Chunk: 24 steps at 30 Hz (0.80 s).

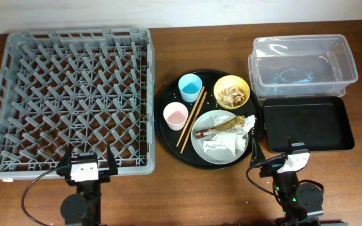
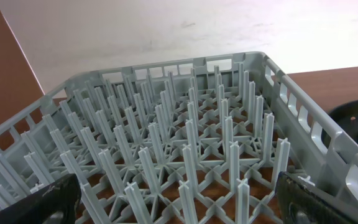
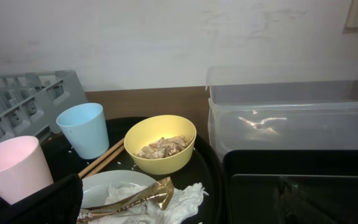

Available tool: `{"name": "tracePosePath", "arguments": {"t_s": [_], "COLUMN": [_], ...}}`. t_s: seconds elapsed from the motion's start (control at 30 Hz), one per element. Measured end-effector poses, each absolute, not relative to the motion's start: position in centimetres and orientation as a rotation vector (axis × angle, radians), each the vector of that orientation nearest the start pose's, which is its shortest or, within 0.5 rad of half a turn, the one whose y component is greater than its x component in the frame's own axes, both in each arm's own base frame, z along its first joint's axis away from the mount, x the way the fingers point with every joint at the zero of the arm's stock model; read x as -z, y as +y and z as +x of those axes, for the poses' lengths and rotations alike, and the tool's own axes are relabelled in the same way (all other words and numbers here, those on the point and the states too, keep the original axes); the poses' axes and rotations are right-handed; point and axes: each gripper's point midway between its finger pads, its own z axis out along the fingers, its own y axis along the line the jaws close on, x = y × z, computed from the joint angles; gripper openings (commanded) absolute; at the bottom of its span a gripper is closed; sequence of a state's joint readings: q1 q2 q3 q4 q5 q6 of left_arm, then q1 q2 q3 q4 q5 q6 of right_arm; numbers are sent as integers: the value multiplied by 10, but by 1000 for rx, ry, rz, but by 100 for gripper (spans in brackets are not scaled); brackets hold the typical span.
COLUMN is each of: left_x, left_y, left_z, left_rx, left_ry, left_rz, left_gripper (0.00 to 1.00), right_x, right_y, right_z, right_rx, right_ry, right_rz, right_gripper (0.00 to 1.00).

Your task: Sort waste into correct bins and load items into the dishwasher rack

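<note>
Starting at the bottom edge of the overhead view, both arms hold nothing. The left pincer (image 1: pixel 88 152) has its fingers spread wide at the near wall of the dishwasher rack (image 1: pixel 68 94). The right pincer (image 1: pixel 271 147) is also parted, straddling the gap between the round black tray (image 1: pixel 165 100) and the shallow black tray (image 1: pixel 307 125).

Just up and left of the right pincer lies the plate (image 1: pixel 213 152), carrying crumpled napkins (image 1: pixel 224 144) and the snack wrapper (image 1: pixel 222 127) (the nearest job, I judge). Sorting looks unstarted. The next move probably calls for reaching up-left and pinching the wrapper alone, without dragging the plate.

Farther up sit the chopsticks (image 1: pixel 190 120), pink cup (image 1: pixel 175 115), blue cup (image 1: pixel 190 87) and yellow bowl (image 1: pixel 232 91) of food scraps (image 1: pixel 232 95). Beyond, at the upper right, stands the clear tub (image 1: pixel 303 59); no dish shows in the rack.
</note>
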State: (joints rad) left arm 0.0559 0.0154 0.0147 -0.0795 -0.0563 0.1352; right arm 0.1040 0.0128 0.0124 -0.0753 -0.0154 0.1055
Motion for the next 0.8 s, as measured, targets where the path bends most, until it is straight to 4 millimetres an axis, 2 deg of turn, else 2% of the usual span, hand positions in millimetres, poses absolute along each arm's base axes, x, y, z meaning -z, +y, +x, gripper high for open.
{"name": "tracePosePath", "arguments": {"t_s": [0.43,0.67,0.73,0.8], "left_x": [-158,-189,-199,-202], "left_y": [23,19,17,15], "left_z": [245,246,245,245], "left_rx": [-192,-177,-168,-161], "left_ry": [1653,1523,1480,1472], "left_rz": [23,35,44,52], "left_gripper": [99,99,99,99], "right_x": [-158,-165,-175,-200], "right_y": [28,24,20,18], "right_z": [245,245,245,241], "right_rx": [-172,-154,-121,-100], "right_ry": [1649,1623,1601,1550], "right_rz": [-10,7,6,0], "right_gripper": [98,98,98,98]}}
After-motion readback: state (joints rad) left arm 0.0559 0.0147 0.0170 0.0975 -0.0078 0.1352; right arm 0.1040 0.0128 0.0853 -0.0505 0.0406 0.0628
